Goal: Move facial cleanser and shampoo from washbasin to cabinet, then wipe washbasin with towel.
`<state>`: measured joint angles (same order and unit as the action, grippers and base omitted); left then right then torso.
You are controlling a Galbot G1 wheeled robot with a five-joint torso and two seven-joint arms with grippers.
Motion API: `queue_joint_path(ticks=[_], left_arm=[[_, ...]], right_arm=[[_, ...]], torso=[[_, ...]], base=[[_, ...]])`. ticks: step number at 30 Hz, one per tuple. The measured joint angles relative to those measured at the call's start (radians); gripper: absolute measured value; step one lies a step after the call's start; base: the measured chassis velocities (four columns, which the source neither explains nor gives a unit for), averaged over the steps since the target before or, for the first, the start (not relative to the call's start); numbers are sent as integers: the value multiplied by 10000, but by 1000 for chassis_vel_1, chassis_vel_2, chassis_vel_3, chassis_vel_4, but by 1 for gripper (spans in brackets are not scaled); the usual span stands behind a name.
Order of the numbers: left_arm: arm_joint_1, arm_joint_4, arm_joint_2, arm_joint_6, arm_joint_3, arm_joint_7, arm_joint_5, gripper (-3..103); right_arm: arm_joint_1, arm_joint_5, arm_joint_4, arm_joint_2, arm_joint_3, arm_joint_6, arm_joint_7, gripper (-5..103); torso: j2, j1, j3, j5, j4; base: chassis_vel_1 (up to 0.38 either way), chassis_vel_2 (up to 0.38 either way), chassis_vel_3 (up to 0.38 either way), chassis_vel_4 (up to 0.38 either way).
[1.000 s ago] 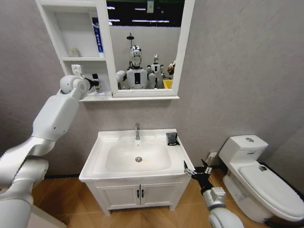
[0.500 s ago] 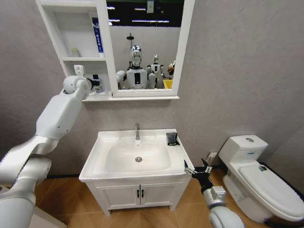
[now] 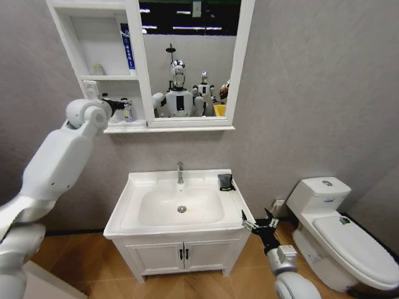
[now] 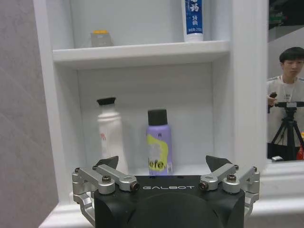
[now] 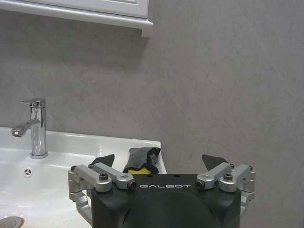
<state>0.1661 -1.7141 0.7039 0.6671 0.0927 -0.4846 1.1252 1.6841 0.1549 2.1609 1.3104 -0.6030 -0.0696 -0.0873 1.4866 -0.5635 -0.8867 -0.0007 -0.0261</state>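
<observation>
Left gripper [image 4: 164,167] stands wide open and empty just outside the bottom compartment of the cabinet [image 3: 68,37]. Since a second ago we see the left arm drawn back and away from that shelf, where its gripper was in among the bottles.

On the bottom shelf the white bottle with a black cap [image 4: 110,134] and the purple bottle with a black cap [image 4: 158,142] stand upright, side by side and just apart, toward the shelf's front edge. We cannot read either label well enough to say which is the cleanser and which the shampoo. On the shelf above stand a blue-and-white tube [image 4: 193,20] and a small yellow-lidded jar [image 4: 99,38].

We judge the placing part done: both bottles are shelved and nothing grips them.

The washbasin [image 3: 134,215] carries no bottles on its rim. The towel [image 3: 225,182], a dark bundle, sits at the back right corner of the rim, near the wall and well right of the tap [image 3: 180,171].

Right gripper [image 3: 260,225] hangs low off the front right corner of the washbasin, fingers spread wide, holding nothing, the towel lying ahead of it in its wrist view. Wiping is not yet begun.
</observation>
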Motion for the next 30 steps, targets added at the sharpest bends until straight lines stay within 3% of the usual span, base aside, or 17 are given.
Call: queue_joint_path(ticks=[3, 4, 7, 8, 10, 11, 12, 15, 16, 18, 19, 22, 23, 27, 30], left_arm=[[2681, -1863, -423, -1039, 1301, -37, -486, 100], [2681, -1863, -423, -1039, 1301, -37, -486, 100], [5646, -2951, 142, -2235, 2809, 162, -1744, 100], [5646, -2951, 142, -2235, 2809, 162, -1744, 100], [7472, -3376, 883, -2711, 3669, 469, -2711, 100], [8726, -3617, 1567, -2902, 4322, 854, -3481, 100], [8726, -3617, 1567, -2902, 4322, 854, -3481, 100], [11657, -3984, 3286, -3585, 6040, 2112, -5460, 100], [11657, -3984, 3286, -3585, 6040, 2112, -5460, 100], [13111, -4093, 4139, -4149, 6931, 3206, -6443, 100], [13111, -4093, 4139, -4149, 6931, 3206, -6443, 100], [14447, -4362, 5188, -4824, 7585, 4363, -7027, 100], [14447, -4362, 5188, -4824, 7585, 4363, -7027, 100], [15882, -5121, 6696, -5567, 8052, 5184, -7494, 100], [16826, -5550, 7259, -6061, 8228, 5447, -7672, 100]], right_arm=[[-49, 93, 151, 44, -44, -319, -257, 100], [-49, 93, 151, 44, -44, -319, -257, 100], [-392, 381, 168, 42, -30, -772, -731, 100], [-392, 381, 168, 42, -30, -772, -731, 100], [-541, 503, 222, -25, -42, -1021, -805, 100], [-596, 607, 291, -98, -58, -1169, -858, 100], [-596, 607, 291, -98, -58, -1169, -858, 100], [-556, 780, 472, -244, -118, -1433, -1018, 100], [-556, 780, 472, -244, -118, -1433, -1018, 100], [-444, 816, 536, -254, -130, -1467, -1066, 100], [-444, 816, 536, -254, -130, -1467, -1066, 100], [-351, 865, 607, -209, -80, -1452, -1181, 100], [-351, 865, 607, -209, -80, -1452, -1181, 100], [-464, 880, 622, -271, -74, -1576, -1250, 100], [-528, 906, 615, -367, -101, -1660, -1262, 100]], torso=[[1, 2, 2, 9, -2], [1, 2, 2, 9, -2], [1, 2, 0, 11, -4], [1, 2, 0, 11, -4], [0, 1, -1, 4, -3], [0, 0, -1, 1, -3], [0, 0, -1, 1, -3], [0, 1, 0, 5, -1], [0, 1, 0, 5, -1], [1, 3, 1, 11, 2], [1, 3, 1, 11, 2], [1, 3, 1, 10, -5], [1, 3, 1, 10, -5], [0, 2, 1, 11, -4], [0, 2, 0, 11, -2]], base=[[0, 0, 0, 0], [0, 0, 0, 0], [0, 0, 0, 0], [0, 0, 0, 0], [0, 0, 0, 0], [0, 0, 0, 0], [0, 0, 0, 0], [0, 0, 0, 0], [0, 0, 0, 0], [0, 0, 0, 0], [0, 0, 0, 0], [0, 0, 0, 0], [0, 0, 0, 0], [0, 0, 0, 0], [0, 0, 0, 0]])
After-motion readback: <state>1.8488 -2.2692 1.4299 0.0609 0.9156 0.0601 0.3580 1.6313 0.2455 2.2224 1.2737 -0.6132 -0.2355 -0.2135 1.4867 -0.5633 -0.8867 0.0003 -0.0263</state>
